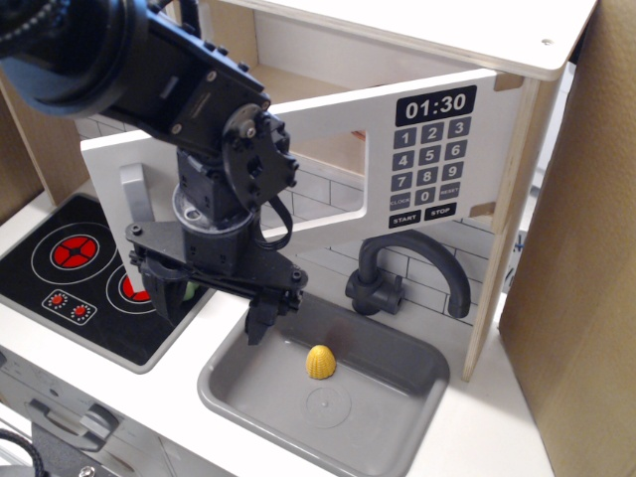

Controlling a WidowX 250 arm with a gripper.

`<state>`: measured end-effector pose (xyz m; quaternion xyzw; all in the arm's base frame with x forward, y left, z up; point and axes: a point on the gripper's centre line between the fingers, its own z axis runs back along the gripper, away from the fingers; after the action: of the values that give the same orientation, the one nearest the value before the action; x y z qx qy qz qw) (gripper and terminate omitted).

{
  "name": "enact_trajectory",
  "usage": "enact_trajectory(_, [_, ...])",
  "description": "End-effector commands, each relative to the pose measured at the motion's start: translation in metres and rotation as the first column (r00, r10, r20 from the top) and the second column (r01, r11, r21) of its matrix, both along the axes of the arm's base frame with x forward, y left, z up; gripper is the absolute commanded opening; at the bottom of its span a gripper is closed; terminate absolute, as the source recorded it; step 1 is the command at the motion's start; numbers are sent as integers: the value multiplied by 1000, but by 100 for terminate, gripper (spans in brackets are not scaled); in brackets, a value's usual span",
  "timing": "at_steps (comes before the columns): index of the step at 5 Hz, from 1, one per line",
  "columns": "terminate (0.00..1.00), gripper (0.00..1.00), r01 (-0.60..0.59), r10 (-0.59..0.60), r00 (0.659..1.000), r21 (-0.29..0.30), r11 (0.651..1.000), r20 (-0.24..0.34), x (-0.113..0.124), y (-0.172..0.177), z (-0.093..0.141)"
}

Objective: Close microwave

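The microwave (pixel 397 60) is a wooden box at the top of the toy kitchen. Its wide white door (pixel 328 124) stands open, hinged at the right and swung out toward the left. The door carries a black clock display reading 01:30 and a number keypad (pixel 430 159), and a grey vertical bar handle (pixel 134 199) at its free left end. My black gripper (pixel 209 308) hangs in front of the door's lower edge, right of the handle. Its fingers (pixel 256 323) are spread apart and hold nothing. My arm hides the left part of the door's window.
A grey sink (pixel 397 437) sits below the gripper with a small yellow object (pixel 320 363) in it. A black faucet (pixel 407 268) stands behind the sink. A black stovetop with red rings (pixel 60 263) is at the left. A cardboard wall (pixel 576 258) stands at the right.
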<state>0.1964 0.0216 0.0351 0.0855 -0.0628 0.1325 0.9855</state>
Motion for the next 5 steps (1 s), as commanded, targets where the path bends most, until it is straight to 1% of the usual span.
enact_trajectory(1, [0,100,0,0,1000,0,1000,0,0,0,0])
enact_trajectory(2, [0,100,3,-3,998,-5,1000,71,23,10,-3])
enact_trajectory(3, [0,100,-18,26,993,-72,997,116,45,15,-4])
enact_trajectory(4, [0,100,-45,58,989,-102,994,134,65,12,-2])
enact_trajectory(5, [0,100,-43,63,985,-121,992,163,82,14,4])
